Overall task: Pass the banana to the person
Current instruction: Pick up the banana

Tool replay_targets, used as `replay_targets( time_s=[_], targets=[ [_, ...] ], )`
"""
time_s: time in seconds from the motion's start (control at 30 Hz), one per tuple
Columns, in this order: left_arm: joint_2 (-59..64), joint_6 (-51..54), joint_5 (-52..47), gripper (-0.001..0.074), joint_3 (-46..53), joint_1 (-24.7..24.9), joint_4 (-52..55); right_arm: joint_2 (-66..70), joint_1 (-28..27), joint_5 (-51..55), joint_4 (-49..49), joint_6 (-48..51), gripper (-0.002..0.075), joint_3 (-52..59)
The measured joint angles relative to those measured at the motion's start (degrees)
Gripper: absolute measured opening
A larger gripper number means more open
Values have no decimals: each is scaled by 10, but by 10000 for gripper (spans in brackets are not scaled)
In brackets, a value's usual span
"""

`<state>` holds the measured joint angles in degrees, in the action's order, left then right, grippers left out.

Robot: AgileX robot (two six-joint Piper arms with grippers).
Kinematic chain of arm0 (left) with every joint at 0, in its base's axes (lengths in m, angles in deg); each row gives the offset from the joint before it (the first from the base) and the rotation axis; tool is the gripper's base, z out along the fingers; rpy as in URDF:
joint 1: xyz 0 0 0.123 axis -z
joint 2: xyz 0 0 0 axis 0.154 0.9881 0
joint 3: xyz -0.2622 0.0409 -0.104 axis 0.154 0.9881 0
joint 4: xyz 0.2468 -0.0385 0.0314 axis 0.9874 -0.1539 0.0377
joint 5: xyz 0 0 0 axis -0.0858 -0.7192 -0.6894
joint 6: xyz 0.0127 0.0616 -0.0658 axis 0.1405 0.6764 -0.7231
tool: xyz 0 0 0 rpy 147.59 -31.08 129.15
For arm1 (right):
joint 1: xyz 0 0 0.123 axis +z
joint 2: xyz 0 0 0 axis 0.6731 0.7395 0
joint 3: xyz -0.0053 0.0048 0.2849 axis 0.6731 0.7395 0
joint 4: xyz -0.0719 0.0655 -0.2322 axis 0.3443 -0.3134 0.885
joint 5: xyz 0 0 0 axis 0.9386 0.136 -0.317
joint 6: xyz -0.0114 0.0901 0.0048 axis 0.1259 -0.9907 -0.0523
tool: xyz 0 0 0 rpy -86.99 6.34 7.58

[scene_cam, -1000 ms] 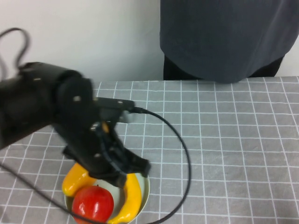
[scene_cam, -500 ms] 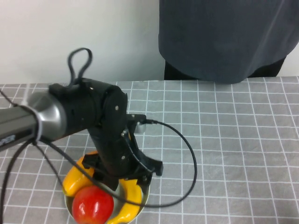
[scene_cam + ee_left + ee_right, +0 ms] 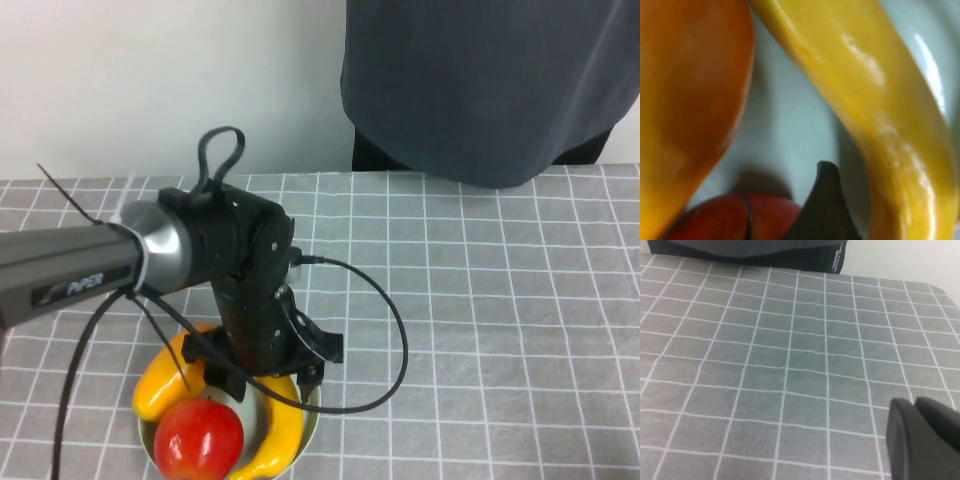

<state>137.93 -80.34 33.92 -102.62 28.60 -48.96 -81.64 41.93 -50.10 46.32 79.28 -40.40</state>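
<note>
The banana [image 3: 285, 425] lies in a pale bowl [image 3: 312, 405] at the front left of the table, along the bowl's right side. My left gripper [image 3: 264, 392] reaches down into the bowl, open, over the banana. In the left wrist view the banana [image 3: 880, 100] runs right beside my one visible dark finger [image 3: 825, 200]; the other finger is out of view. The person [image 3: 480, 80] stands behind the table's far edge in a dark grey-blue top; no hand shows. My right gripper [image 3: 914, 402] is shut and empty above bare cloth, outside the high view.
A plump orange-yellow fruit [image 3: 155, 385] and a red apple [image 3: 198, 440] share the bowl, left of the banana. The left arm's black cable [image 3: 395, 330] loops over the grey checked cloth [image 3: 500, 330] to the right of the bowl.
My left arm has swung right and dropped lower, and its wrist now sits over the middle of the bowl. The fruits and the person have not moved.
</note>
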Motion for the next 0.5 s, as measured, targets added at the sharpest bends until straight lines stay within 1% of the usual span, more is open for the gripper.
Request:
replay_targets(
  time_s=[0.5],
  targets=[
    [49,-2,32,515,-3,-10,0,0,0,0,0,0,-11,0]
  ],
)
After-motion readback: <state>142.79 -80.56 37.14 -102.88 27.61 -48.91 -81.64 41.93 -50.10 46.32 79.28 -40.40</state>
